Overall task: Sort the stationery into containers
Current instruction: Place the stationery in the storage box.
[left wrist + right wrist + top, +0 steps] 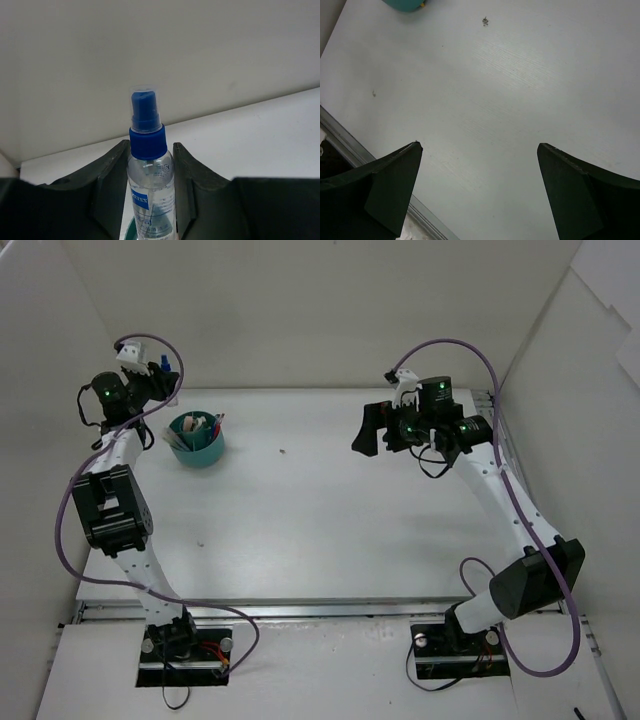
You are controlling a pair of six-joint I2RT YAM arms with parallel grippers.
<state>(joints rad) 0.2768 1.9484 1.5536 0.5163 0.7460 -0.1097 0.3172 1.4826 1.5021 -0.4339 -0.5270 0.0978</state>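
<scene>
Left tool [150, 150] clamps the blue-capped spray bottle [150, 172] by its body, high near the back wall [300, 320] just behind the teal cup [200, 455], while the right tool [480, 145] hangs wide and empty over the counter [330, 510] — best to centre the bottle over free space in the cup, lower, then release.

This looks like a robotics lab test cell. Plain white panels [300, 320] wall in a white table [330, 530] at the top, left and right of the frame. A left arm [118, 515] and a right arm [505, 510] are bolted along the bottom edge, trailing purple cables [62, 515], with green status lights glowing. A teal cup [197, 445] sits at upper left.
</scene>
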